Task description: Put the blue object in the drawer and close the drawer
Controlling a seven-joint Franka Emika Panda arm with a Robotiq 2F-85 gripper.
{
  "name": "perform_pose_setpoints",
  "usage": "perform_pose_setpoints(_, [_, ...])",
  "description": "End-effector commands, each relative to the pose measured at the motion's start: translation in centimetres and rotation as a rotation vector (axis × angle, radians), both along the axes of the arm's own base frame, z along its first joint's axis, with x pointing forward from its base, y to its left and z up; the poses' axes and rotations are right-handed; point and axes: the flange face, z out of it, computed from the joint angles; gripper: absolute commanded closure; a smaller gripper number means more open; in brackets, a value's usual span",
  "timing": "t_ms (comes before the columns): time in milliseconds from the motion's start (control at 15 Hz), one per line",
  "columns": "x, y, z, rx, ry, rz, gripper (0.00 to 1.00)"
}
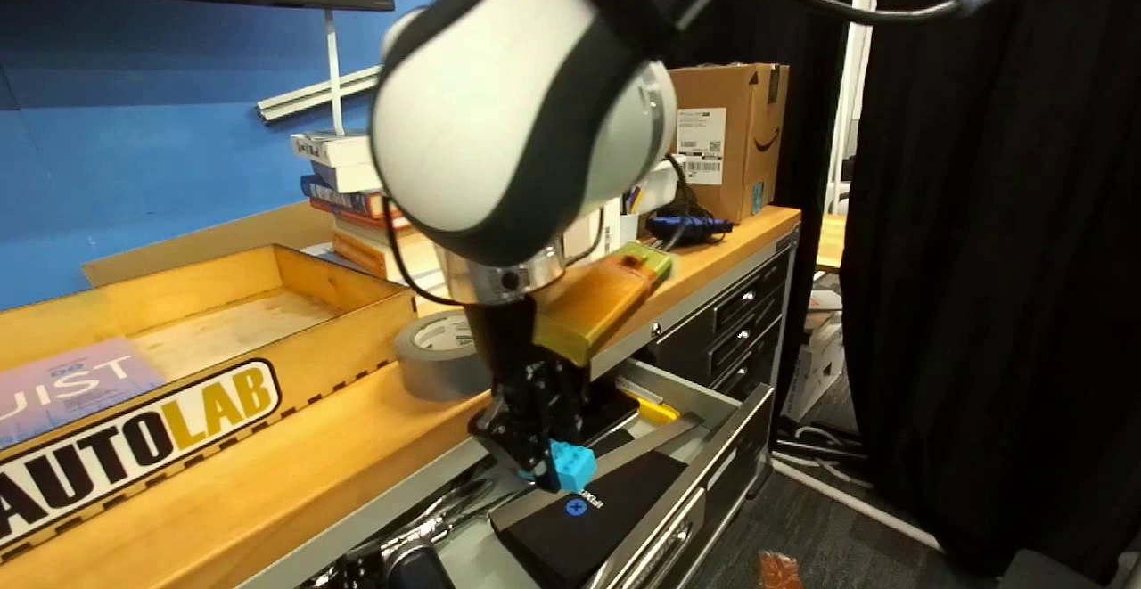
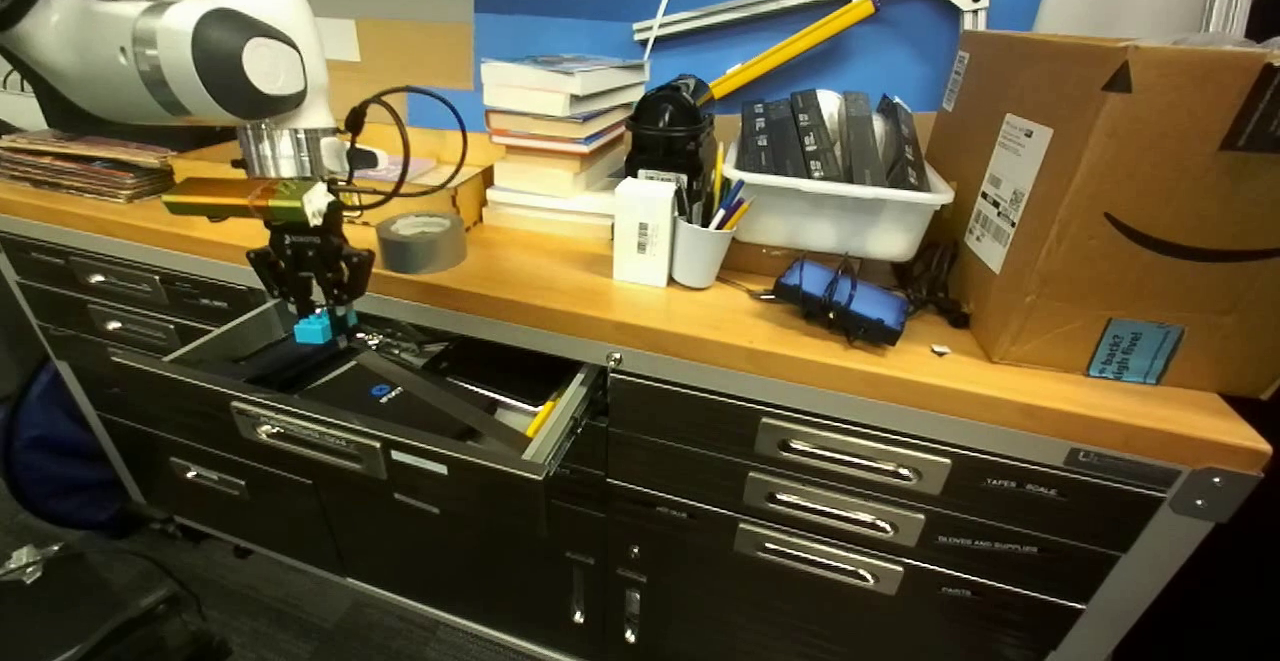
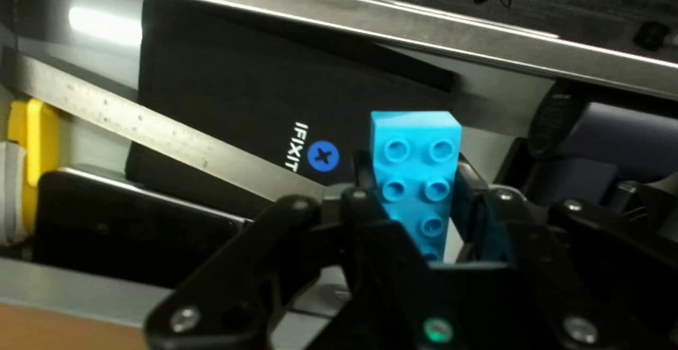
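Blue block (image 3: 416, 175) held above the pulled-out drawer (image 2: 330, 419)

The gripper (image 2: 322, 309) points downward with its jaws narrow, one against each long side of the block, which they hold; one end of the block pokes out beyond them. In the wrist view its studded face is turned toward the camera. Both exterior views show the block above the drawer's interior, though how much gap lies beneath it cannot be judged.

The drawer sits out from a dark cabinet (image 2: 690, 411) under a wooden worktop (image 2: 540, 283). Inside lies a black case (image 3: 228, 90) printed IFIXIT, with a metal ruler (image 3: 159, 132) slanting across it. Near one end of the ruler is a yellow thing (image 3: 43, 141), beside a flat black item (image 3: 127, 228) with a shiny edge. Contents at the opposite side include shiny metal and black things.

On the worktop a grey tape roll (image 2: 423, 246) lies flat just beside a wooden tray (image 1: 343, 348) marked AUTOLAB. In an exterior view, a stack of books (image 2: 555, 141), a white cup (image 2: 700, 256) of pens, a white bin (image 2: 840, 221) of black boxes (image 2: 860, 131) and a large cardboard box (image 2: 1130, 171) stand farther along.
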Motion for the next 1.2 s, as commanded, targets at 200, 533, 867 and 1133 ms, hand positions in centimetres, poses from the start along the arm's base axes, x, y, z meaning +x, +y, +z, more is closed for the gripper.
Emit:
perform_pose_setpoints(200, [-1.3,-6.3,-1.2,0.107,-0.123,-0.185,0.32])
perform_pose_setpoints(533, [-4.9,-10.4,-1.6,0.060,-0.045,-0.199,0.00])
perform_pose_setpoints(867, [-5.8,-14.1,-4.1,0.003,0.119,-0.249,0.00])
perform_pose_setpoints(1133, [-4.6,-14.3,-7.6,-0.027,0.161,-0.270,0.00])
